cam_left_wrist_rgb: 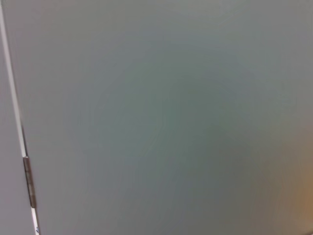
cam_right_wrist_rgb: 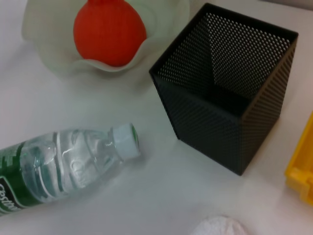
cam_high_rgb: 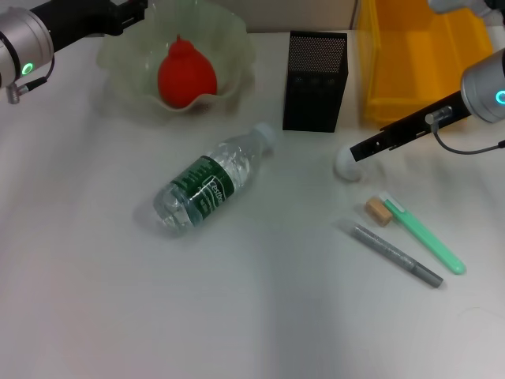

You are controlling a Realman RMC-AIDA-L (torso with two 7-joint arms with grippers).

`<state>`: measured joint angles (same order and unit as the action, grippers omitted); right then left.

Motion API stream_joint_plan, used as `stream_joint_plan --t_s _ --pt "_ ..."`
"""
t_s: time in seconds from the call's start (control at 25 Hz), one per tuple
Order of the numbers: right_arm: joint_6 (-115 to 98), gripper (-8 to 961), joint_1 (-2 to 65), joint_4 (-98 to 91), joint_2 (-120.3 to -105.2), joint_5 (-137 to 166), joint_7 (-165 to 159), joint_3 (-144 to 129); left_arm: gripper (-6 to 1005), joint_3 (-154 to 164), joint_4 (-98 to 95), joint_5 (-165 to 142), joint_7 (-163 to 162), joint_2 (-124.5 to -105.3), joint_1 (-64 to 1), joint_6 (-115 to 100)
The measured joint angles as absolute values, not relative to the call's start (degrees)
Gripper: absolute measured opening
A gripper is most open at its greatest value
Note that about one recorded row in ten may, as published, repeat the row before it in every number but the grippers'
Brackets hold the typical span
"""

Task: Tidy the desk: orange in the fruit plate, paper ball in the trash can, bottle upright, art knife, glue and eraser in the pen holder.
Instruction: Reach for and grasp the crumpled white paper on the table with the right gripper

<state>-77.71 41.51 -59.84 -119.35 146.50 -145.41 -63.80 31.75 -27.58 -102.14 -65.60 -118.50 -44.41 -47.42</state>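
Observation:
The orange [cam_high_rgb: 187, 71] lies in the pale-green fruit plate [cam_high_rgb: 126, 75] at the back left; both also show in the right wrist view, orange [cam_right_wrist_rgb: 110, 32] and plate [cam_right_wrist_rgb: 58, 63]. The bottle [cam_high_rgb: 213, 180] lies on its side mid-table, cap toward the black mesh pen holder [cam_high_rgb: 316, 79]. My right gripper [cam_high_rgb: 364, 148] is low, right at the white paper ball [cam_high_rgb: 346, 166], whose edge shows in the right wrist view [cam_right_wrist_rgb: 217, 227]. The tan eraser [cam_high_rgb: 379, 211], the green art knife [cam_high_rgb: 424, 234] and the grey glue stick [cam_high_rgb: 397, 255] lie at the front right. My left gripper [cam_high_rgb: 126, 16] is raised at the back left.
The yellow trash can [cam_high_rgb: 426, 55] stands at the back right, beside the pen holder, which is empty in the right wrist view [cam_right_wrist_rgb: 230, 98]. The left wrist view shows only a plain grey surface with a hinge [cam_left_wrist_rgb: 28, 181].

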Motion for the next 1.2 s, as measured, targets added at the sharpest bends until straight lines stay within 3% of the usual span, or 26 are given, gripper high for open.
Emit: stream_joint_plan --t_s 1.2 --pt "-69.36 727 45.96 -48.52 -119.31 146.58 -145.88 -68.99 671 31.37 -28.30 -101.25 -65.39 -118.48 -42.84 -47.33"
